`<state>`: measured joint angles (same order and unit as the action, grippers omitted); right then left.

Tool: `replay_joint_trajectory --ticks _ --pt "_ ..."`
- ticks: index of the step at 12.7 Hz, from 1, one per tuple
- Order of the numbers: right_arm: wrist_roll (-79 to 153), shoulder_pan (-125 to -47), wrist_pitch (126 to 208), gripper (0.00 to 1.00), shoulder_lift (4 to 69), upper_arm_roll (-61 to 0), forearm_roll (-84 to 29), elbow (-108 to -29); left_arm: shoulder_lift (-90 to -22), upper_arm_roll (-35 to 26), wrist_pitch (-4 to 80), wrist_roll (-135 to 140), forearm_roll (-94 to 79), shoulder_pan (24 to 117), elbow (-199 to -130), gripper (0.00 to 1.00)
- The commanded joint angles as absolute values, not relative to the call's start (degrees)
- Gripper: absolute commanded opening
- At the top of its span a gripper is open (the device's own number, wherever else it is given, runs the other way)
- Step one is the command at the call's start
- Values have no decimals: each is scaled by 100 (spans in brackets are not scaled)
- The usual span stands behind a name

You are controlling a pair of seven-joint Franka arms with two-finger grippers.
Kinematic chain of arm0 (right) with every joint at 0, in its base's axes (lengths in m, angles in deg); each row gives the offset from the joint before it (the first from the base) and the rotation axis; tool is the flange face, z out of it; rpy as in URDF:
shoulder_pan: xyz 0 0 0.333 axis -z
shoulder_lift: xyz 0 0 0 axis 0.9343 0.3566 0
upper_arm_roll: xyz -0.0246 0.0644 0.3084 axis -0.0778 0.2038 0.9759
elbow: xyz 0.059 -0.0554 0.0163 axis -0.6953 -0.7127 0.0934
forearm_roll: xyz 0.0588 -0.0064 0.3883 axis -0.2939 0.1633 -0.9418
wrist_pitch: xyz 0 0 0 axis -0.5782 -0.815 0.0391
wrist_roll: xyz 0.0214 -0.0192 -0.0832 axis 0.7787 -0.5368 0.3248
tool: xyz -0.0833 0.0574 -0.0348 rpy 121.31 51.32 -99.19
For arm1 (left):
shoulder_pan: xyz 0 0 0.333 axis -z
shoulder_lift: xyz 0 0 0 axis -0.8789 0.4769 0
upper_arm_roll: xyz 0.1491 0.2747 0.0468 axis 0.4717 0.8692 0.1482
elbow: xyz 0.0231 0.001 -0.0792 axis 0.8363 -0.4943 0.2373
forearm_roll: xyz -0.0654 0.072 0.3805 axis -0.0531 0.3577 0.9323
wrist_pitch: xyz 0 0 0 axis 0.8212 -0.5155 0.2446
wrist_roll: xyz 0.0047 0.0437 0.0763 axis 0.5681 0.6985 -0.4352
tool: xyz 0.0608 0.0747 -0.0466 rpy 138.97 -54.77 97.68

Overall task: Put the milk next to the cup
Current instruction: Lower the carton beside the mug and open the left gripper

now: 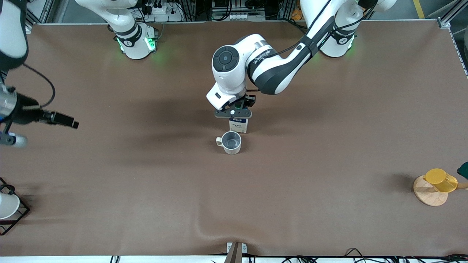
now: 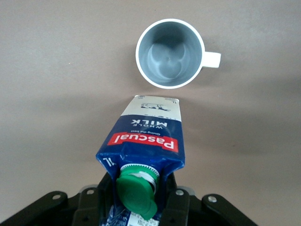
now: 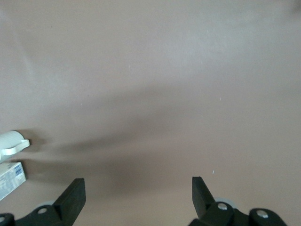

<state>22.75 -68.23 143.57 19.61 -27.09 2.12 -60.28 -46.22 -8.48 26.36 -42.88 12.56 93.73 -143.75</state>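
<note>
The milk (image 1: pixel 238 125) is a small carton with a dark blue top, white base, red band and green cap. It stands upright at the table's middle, beside the cup (image 1: pixel 231 142) and just farther from the front camera. My left gripper (image 1: pixel 234 113) is shut on the carton's top. In the left wrist view the milk (image 2: pixel 146 136) sits between my fingers (image 2: pixel 100 190), with the grey-beige cup (image 2: pixel 169 52) empty close by its base. My right gripper (image 1: pixel 66 119) is open and empty, up over the right arm's end of the table. It also shows in the right wrist view (image 3: pixel 137 188).
A yellow cup (image 1: pixel 440 179) lies on a wooden disc (image 1: pixel 426 195) at the left arm's end, near the front. A white cup (image 1: pixel 6 205) sits in a black wire rack (image 1: pixel 19 216) at the right arm's end. The brown table cover has a wrinkle near its front edge (image 1: pixel 204 228).
</note>
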Motion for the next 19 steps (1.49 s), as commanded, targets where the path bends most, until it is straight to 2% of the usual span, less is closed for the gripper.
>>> replay_joint_trajectory --ticks 1,7,9,10,11,15,16,19 --pt "1988 -6920 14678 100 1383 -2694 294 -6791 -4422 -800 2724 -4661 1403 9552 -14164 44" --pt "1839 -6946 14713 100 1304 -2694 312 -6818 -4298 -792 2839 -4785 1403 9579 -14120 44" --pt "1419 -6946 14704 100 1304 -2676 303 -6809 -4263 -792 2865 -4793 1403 9570 -14120 59" --pt "1321 -6946 14704 100 1304 -2676 303 -6809 -4272 -792 2935 -4732 1403 9527 -14120 88" --pt "1259 -6946 14696 100 1304 -2676 303 -6809 -4281 -783 2944 -4723 1403 9509 -14120 100" --pt "1196 -6990 14678 100 1304 -2659 495 -6774 -4517 -792 2944 -4749 1412 9500 -14094 100" --pt "1379 -7112 14669 100 1304 -2641 818 -6765 -4640 -774 2936 -4732 1403 9430 -14094 100" --pt "2222 -7131 14450 100 1295 -2650 866 -6669 -5210 -765 2830 -4723 1368 8913 -14111 100"
